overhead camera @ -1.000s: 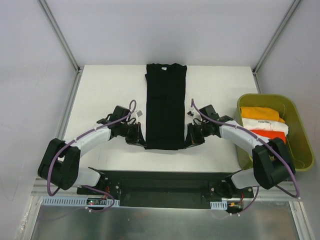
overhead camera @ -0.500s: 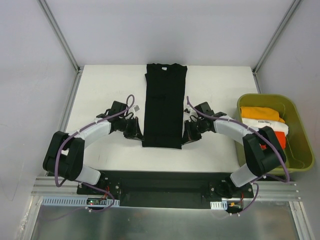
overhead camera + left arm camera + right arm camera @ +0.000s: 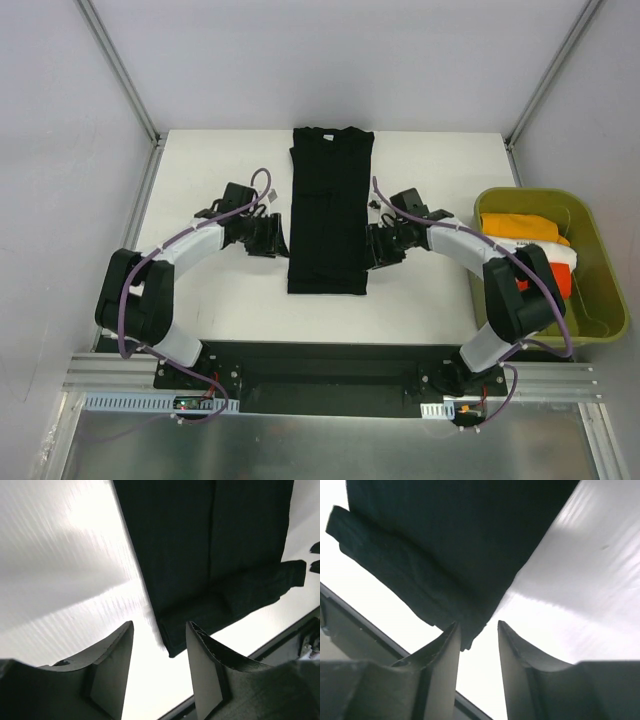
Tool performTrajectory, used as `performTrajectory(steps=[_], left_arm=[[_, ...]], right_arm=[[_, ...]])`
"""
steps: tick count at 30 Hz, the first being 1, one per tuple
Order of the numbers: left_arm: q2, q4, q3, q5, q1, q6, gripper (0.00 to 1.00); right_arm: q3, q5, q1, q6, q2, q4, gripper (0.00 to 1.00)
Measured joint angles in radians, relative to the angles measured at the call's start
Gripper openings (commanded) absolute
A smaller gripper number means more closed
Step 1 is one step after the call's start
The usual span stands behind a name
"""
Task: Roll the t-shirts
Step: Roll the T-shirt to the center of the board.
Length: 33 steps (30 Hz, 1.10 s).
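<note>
Black t-shirt (image 3: 330, 215) lying as 1 long strip, near hem turned over. Left gripper (image 3: 272, 238), right gripper (image 3: 376, 247) flanking hem, both gaping, holding nothing. Likely needing both corners pinched level.

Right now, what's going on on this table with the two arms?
Two robot arms are rolling a black t-shirt, folded into a long strip on the table. The left gripper and right gripper sit open and empty on either side of its near end, where the hem looks turned over. More t-shirts wait in the olive-green tub.
</note>
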Motion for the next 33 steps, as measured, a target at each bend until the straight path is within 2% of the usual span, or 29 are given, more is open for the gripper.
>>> performTrajectory(steps=[1, 3, 4, 6, 7, 8, 13, 17, 28, 33], left_arm=[[-0.006, 0.0, 0.011, -0.009, 0.0, 0.011, 0.47], [-0.031, 0.0, 0.018, -0.017, 0.0, 0.036, 0.4], [-0.049, -0.008, 0.018, -0.013, 0.0, 0.05, 0.27], [-0.086, -0.012, 0.013, 0.013, 0.0, 0.08, 0.14], [-0.101, -0.013, 0.009, 0.028, 0.0, 0.084, 0.03], [-0.115, -0.01, 0.0, 0.058, 0.0, 0.097, 0.0], [-0.119, -0.009, -0.064, 0.218, 0.0, 0.145, 0.0], [-0.082, -0.014, -0.094, 0.293, -0.001, 0.183, 0.0], [0.084, 0.016, -0.089, 0.376, -0.006, 0.225, 0.0], [0.211, 0.014, 0.019, 0.38, -0.016, 0.244, 0.0]], right_arm=[[0.014, 0.008, -0.003, -0.02, -0.004, -0.008, 0.39], [0.036, 0.012, -0.009, -0.061, -0.019, -0.022, 0.37], [0.042, 0.01, -0.009, -0.089, -0.034, -0.03, 0.33], [0.044, 0.003, 0.002, -0.139, -0.076, -0.05, 0.28], [0.043, -0.003, 0.008, -0.155, -0.089, -0.056, 0.23], [0.041, -0.016, 0.019, -0.163, -0.101, -0.056, 0.2], [-0.023, -0.066, 0.087, -0.164, -0.116, -0.014, 0.12], [-0.059, -0.097, 0.158, -0.157, -0.104, -0.005, 0.1], [-0.049, -0.089, 0.188, -0.142, 0.029, 0.05, 0.06], [0.02, -0.053, 0.183, -0.157, 0.105, 0.045, 0.03]])
